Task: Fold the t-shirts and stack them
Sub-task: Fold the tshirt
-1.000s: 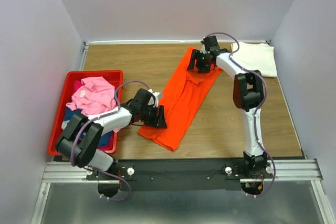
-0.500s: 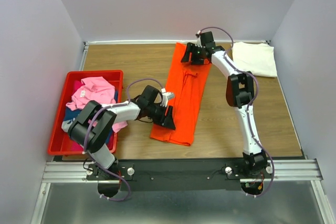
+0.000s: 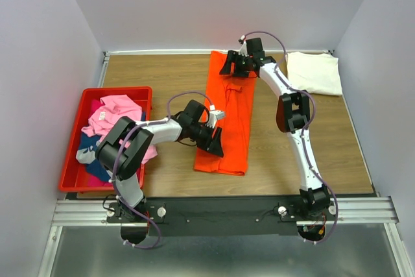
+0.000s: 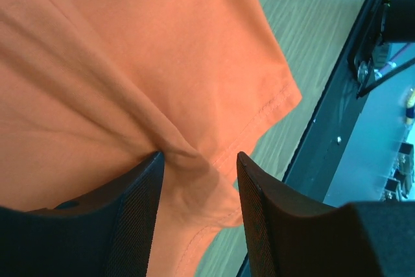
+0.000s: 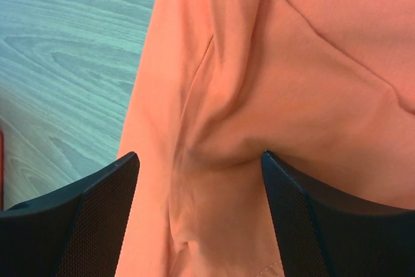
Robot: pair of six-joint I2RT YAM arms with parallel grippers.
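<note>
The bright orange t-shirt (image 3: pixel 228 118) lies folded into a long narrow strip running from the far edge toward the near middle of the table. My left gripper (image 3: pixel 214 142) sits on its near left corner. In the left wrist view its jaws (image 4: pixel 200 160) stand apart with a wrinkle of orange cloth (image 4: pixel 130 63) bunched between them beside the hem. My right gripper (image 3: pixel 233 69) rests on the shirt's far end. Its jaws (image 5: pixel 200 157) are spread wide over creased orange cloth (image 5: pixel 292 63). A cream-white t-shirt (image 3: pixel 314 72) lies folded at the far right.
A red plastic bin (image 3: pixel 71 150) stands at the left edge, holding a crumpled pink t-shirt (image 3: pixel 117 118) over dark blue cloth (image 3: pixel 97 168). Bare wood table (image 3: pixel 162 82) shows between the bin and the orange shirt. Grey walls close in three sides.
The orange t-shirt has swung from a slant to a straight strip, its near end moving right and its far end left. Both grippers moved with it: the left one rightward, the right one left and farther back, its jaws widening.
</note>
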